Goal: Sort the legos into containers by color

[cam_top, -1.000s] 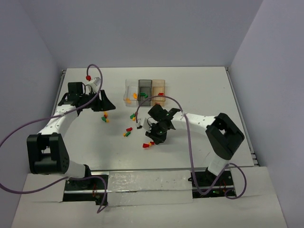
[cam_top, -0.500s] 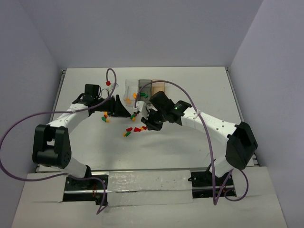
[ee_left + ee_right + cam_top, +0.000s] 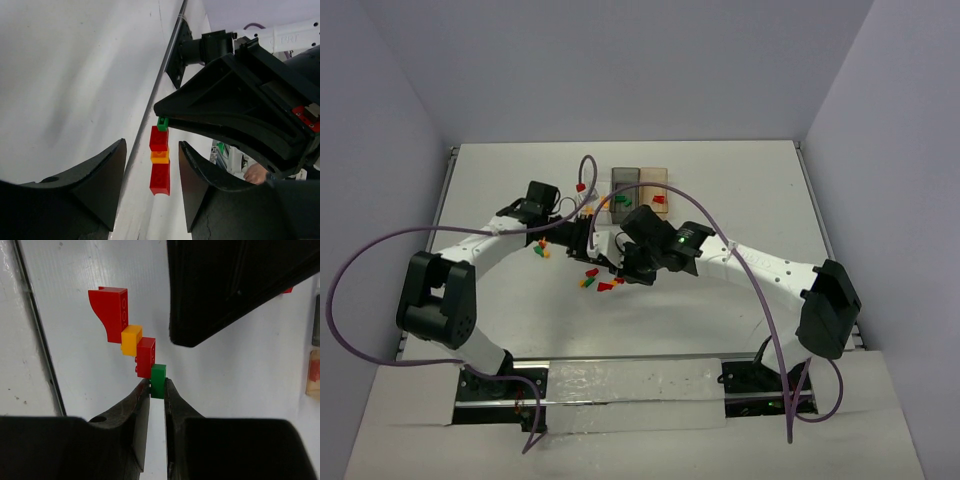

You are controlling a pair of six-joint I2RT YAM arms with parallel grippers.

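Splitting, mid-bench: my right claw (image 3: 157, 386) pinches the green end of the stack (image 3: 132, 337); left claw (image 3: 151, 145), spread wide and empty, next takes the red end.

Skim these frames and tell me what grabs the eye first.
A stuck-together stack of legos, red, yellow, red, green, is pinched at its green end by the right gripper. The left gripper is open right at the stack, not closed on it, both just in front of the containers. A few loose legos lie scattered nearby.
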